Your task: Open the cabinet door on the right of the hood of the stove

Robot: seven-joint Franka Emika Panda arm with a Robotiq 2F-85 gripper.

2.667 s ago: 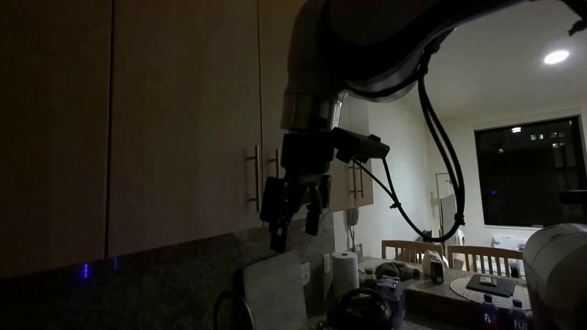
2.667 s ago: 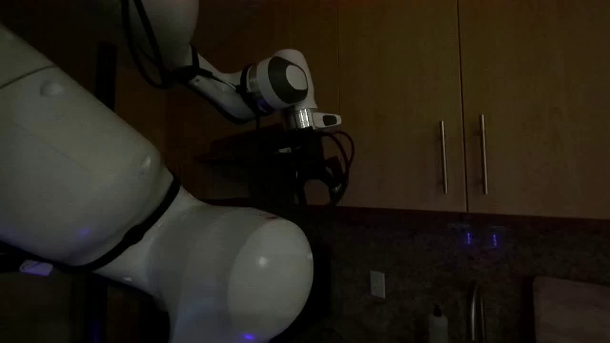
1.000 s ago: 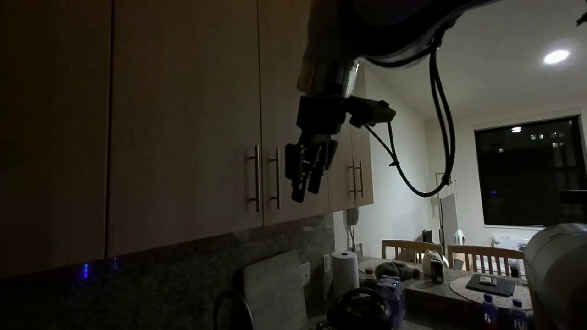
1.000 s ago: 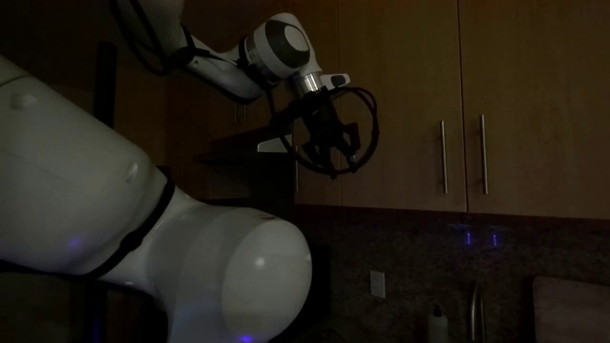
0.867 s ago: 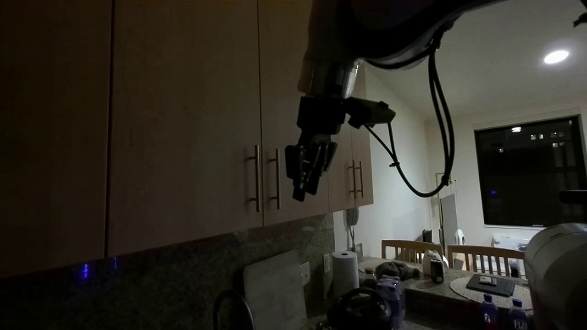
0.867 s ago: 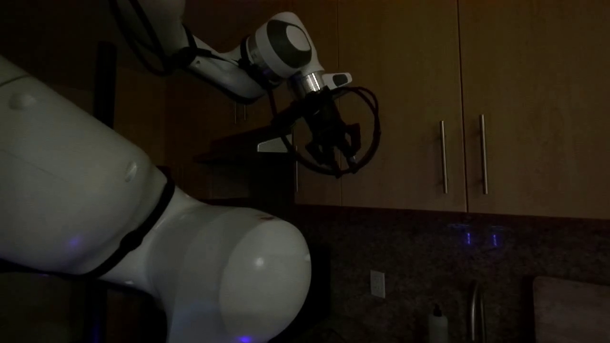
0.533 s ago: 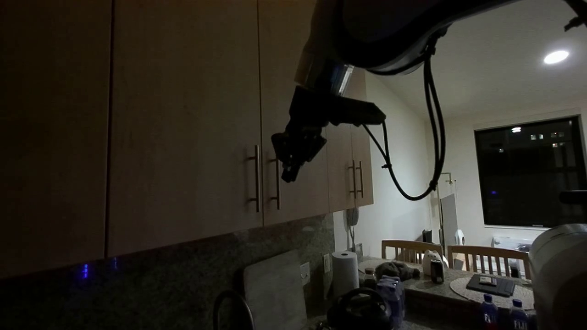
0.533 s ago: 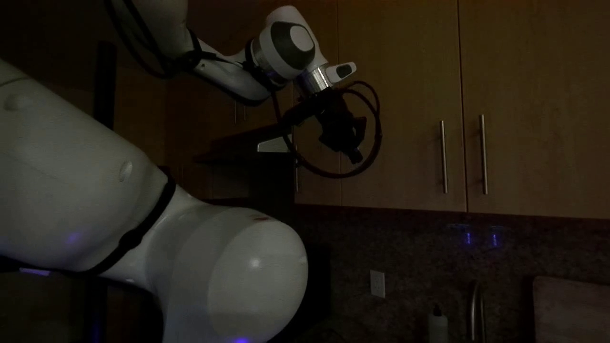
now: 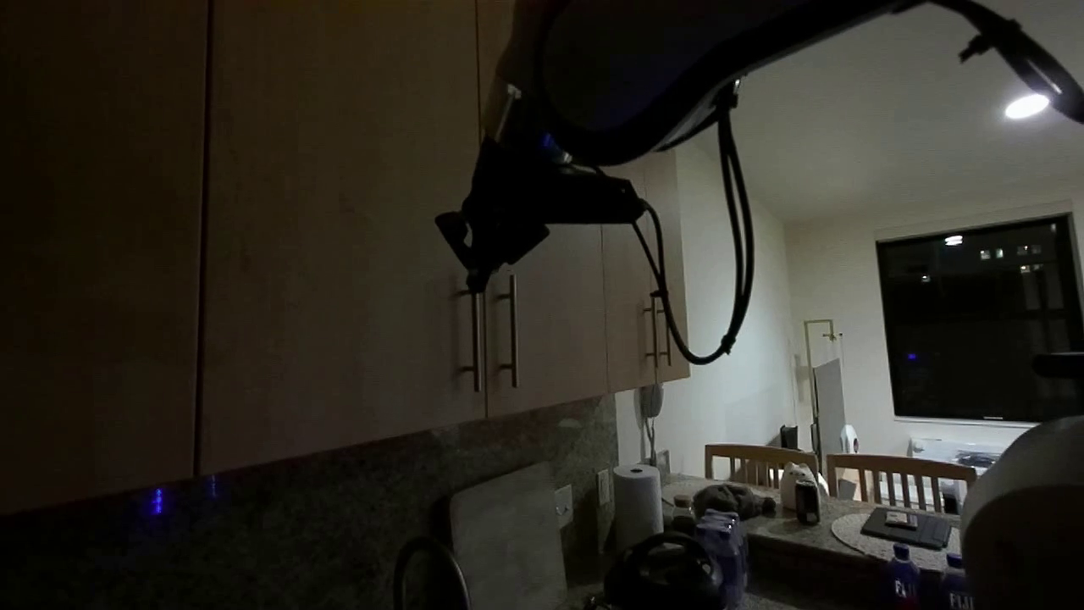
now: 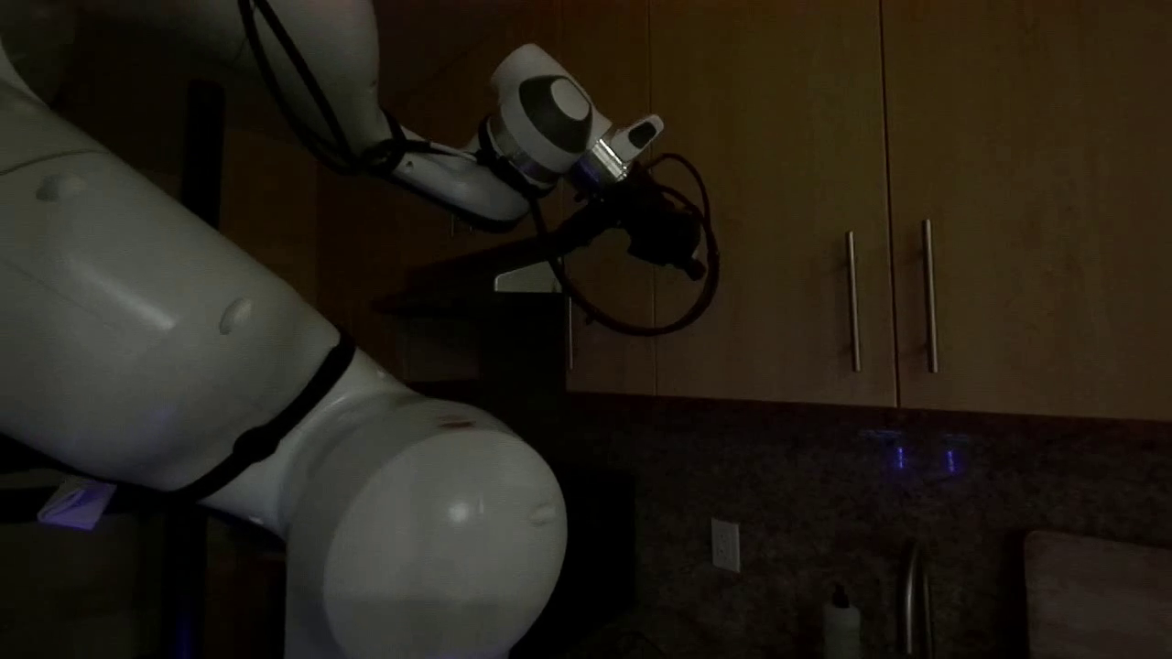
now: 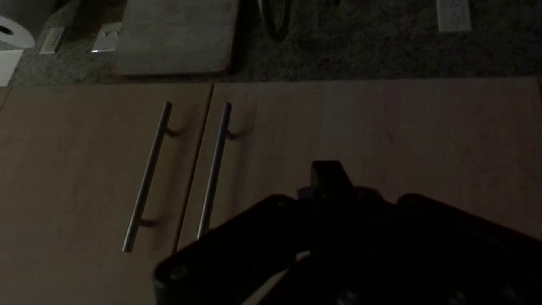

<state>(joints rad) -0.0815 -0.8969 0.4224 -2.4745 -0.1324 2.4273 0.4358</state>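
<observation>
The cabinet door [image 10: 769,183] is a wide, flat tan panel to the right of the stove's hood [image 10: 529,279], lying flush with its neighbours. In both exterior views its slim silver bar handle [image 9: 476,347] stands upright near the edge farther from the hood. My dark gripper [image 9: 478,281] tilts down in front of this door, its jaws together with nothing seen between them. From the wrist, which sees the scene upside down, the handle [image 11: 216,169] runs left of the fingertips, apart from them; one end is hidden behind the gripper [image 11: 326,167]. Contact with the panel cannot be judged.
A narrower-looking panel [image 10: 609,352] sits between this door and the hood. The adjacent door's matching handle [image 9: 513,335] is very near. Below are a cutting board [image 9: 508,542], a faucet [image 10: 911,595] and paper towels [image 9: 637,504]. A cable loop [image 10: 641,331] hangs from the wrist.
Over the last second the gripper has shut from partly open. It has tilted further and moved toward the wide door's handle top in an exterior view; earlier it was also raised. The door has not moved.
</observation>
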